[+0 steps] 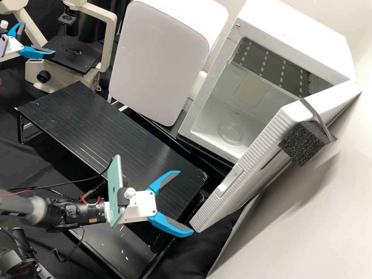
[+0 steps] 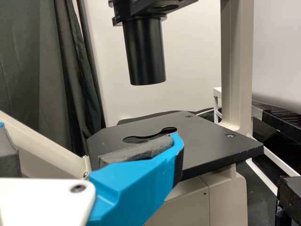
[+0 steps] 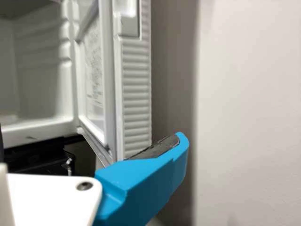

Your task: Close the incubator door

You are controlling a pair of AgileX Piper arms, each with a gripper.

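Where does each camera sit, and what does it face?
High view: fixed off the arms, facing down on the boxy white incubator; shows both blue-fingered white grippers, left gripper and right gripper.
Left wrist view: on left wrist, facing the beige microscope; shows its own gripper.
Right wrist view: on right wrist, facing the ribbed white door; shows its own gripper.
High and right wrist views share the door.

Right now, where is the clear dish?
In the high view, right of centre, the dish lies on the floor of the open incubator, left of its door.
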